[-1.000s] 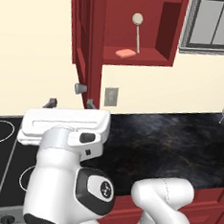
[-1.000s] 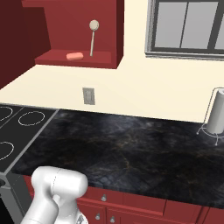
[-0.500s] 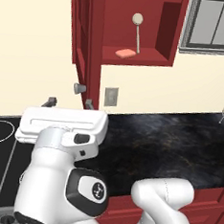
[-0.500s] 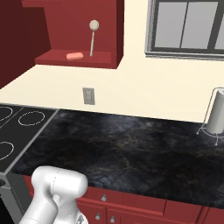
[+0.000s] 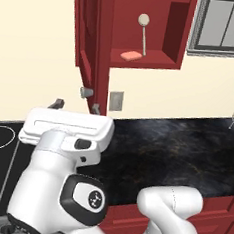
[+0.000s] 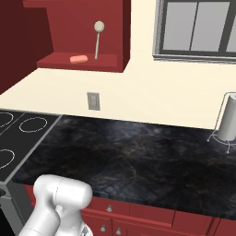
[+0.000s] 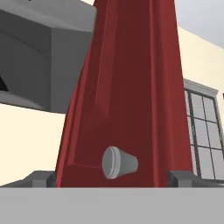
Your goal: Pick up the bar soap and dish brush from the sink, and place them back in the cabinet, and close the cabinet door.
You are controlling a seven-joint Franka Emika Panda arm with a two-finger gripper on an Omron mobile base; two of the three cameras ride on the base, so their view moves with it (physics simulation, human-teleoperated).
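The cabinet (image 5: 147, 26) hangs on the wall above the black stone counter (image 5: 176, 149), and its inside is open to the room. On its shelf the bar soap (image 5: 129, 55) lies flat, and just beside it the dish brush (image 5: 143, 35) stands upright with the round head at the top; the right base view shows the same pair, the bar soap (image 6: 79, 59) to the left of the dish brush (image 6: 97, 38). The cabinet door (image 5: 90, 41) is swung outward and shows almost edge-on in the left base view, with its small grey knob (image 5: 85, 92) at the lower edge. The gripper (image 5: 76, 106) is raised in front of this door, and its two dark fingertips (image 5: 56, 103) stand wide apart, one on each side of the lower corner of the door, with nothing held between them. In the hand view the cabinet door (image 7: 131, 87) rises between the fingertips (image 7: 41, 178) and the knob (image 7: 118, 162) is very close to the camera. Compared with the earlier pictures, the hand has barely moved, while the soap, the brush and the door have not moved. A wall socket (image 6: 93, 101) is below the cabinet, and a paper towel holder (image 6: 227, 123) stands at the far right of the counter.
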